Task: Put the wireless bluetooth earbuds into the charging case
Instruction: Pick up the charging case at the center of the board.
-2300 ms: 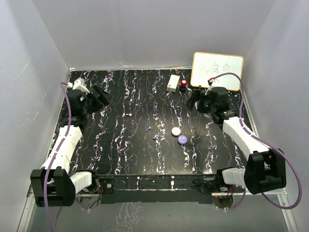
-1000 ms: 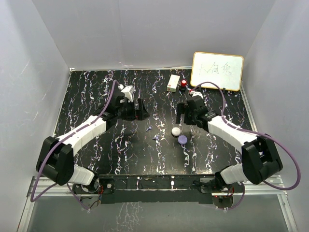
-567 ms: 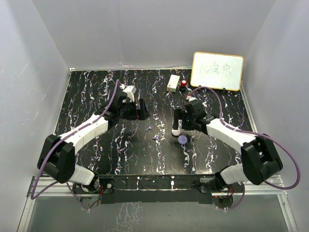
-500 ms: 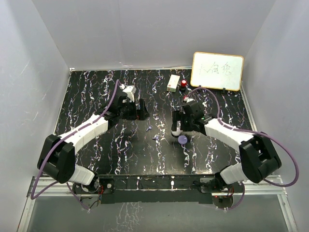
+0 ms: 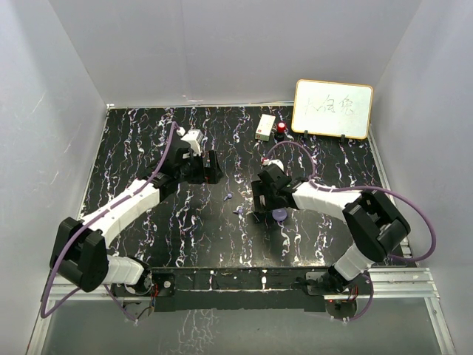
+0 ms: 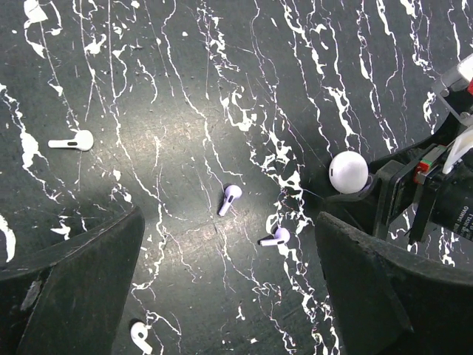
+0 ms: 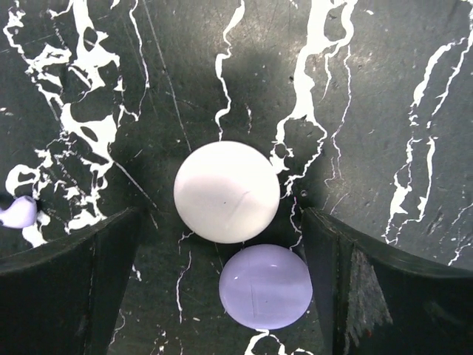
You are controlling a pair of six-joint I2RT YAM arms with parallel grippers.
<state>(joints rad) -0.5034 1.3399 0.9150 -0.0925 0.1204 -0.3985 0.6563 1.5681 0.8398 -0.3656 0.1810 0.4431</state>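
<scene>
Two pucks are straddled by the spread right end effector [image 7: 222, 222], so the white puck [image 7: 226, 192] could be pinched with the lilac puck [image 7: 265, 287].

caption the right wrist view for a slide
Open right gripper straddles a white puck, a lilac puck just beside it.

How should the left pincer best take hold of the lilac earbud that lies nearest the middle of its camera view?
Probably from straight above, closing across the lilac earbud where its thin stem meets the rounded head. It lies flat on the table, stem pointing down-left in the left wrist view, so only its long sides are free.
</scene>
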